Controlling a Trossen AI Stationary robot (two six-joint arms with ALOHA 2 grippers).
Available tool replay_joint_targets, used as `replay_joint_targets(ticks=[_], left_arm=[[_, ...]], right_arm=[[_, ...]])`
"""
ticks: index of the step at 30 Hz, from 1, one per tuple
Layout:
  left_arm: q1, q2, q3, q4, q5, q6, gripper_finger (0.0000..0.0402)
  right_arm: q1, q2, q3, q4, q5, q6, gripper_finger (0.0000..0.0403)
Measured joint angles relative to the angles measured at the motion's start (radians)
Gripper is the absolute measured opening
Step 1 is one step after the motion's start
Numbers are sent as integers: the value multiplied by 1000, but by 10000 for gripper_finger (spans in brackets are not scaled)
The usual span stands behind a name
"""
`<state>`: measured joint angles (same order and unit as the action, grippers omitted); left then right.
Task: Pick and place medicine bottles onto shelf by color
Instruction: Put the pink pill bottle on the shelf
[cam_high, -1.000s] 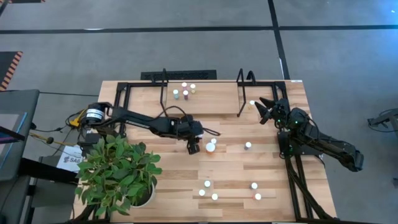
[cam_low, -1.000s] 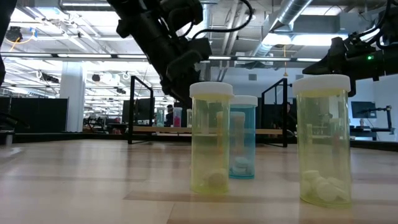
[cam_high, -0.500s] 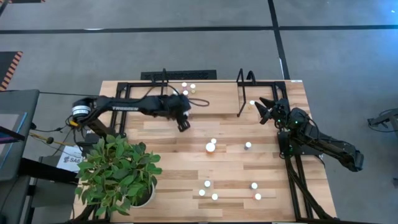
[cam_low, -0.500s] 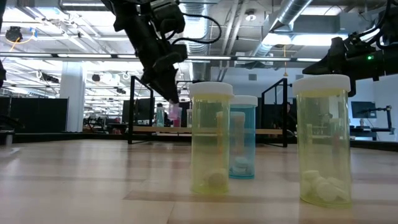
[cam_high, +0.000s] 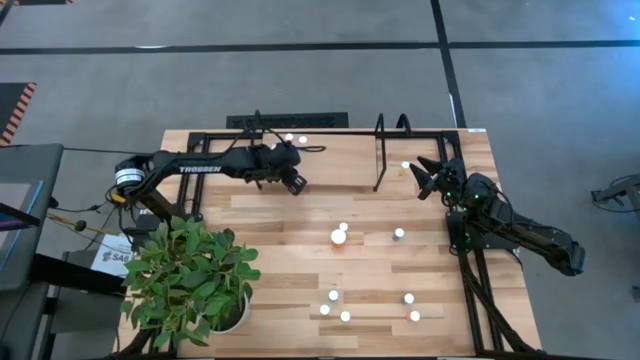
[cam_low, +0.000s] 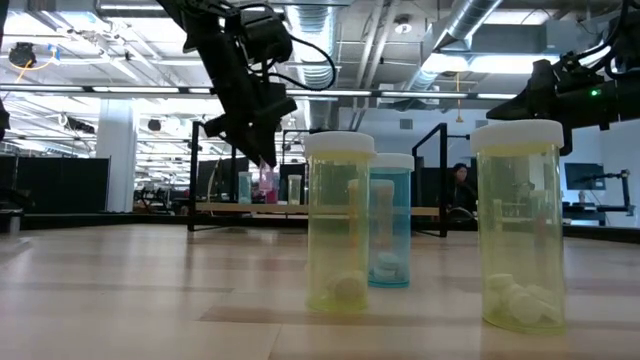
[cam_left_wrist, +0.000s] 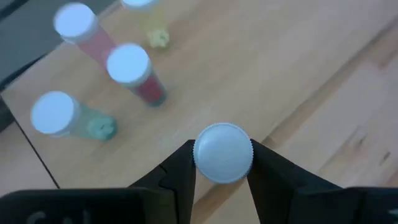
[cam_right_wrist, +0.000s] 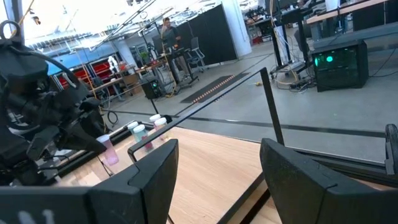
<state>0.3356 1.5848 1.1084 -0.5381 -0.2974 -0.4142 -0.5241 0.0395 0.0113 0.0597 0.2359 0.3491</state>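
We have our left end effector closed on a pink bottle, held by the sides just under its pale cap and carried in the air at the front edge of the shelf. Four bottles already stand on the shelf board: a teal one, two pink or red ones and a yellow one, close together just beyond the one we hold.

Our right end effector waits with its fingers spread wide and nothing between them, beyond the right end of the shelf.

The risk, as we judge it, is in the set-down. The standing bottles are crowded, so coming in too low or off line could clip a cap and tip one over. Releasing before the base meets the board could let the bottle topple or roll off. It also needs to land beside the pinks, not the teal, or the colour sorting fails.

Nine more bottles remain on the worktop, including a larger orange one.
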Motion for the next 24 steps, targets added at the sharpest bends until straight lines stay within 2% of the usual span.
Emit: replay_joint_targets(ticks=[12, 16, 19, 24], left_arm=[[-80, 0, 0, 87, -117, -173, 112], [-130, 0, 0, 73, -221, -193, 112], [-154, 0, 0, 51, -311, -280, 112], [-172, 3, 0, -16, -336, -419, 112]], right_arm=[[0, 0, 0, 0, 0, 0, 249], [0, 0, 0, 0, 0, 0, 249], [0, 0, 0, 0, 0, 0, 249], [0, 0, 0, 0, 0, 0, 249]])
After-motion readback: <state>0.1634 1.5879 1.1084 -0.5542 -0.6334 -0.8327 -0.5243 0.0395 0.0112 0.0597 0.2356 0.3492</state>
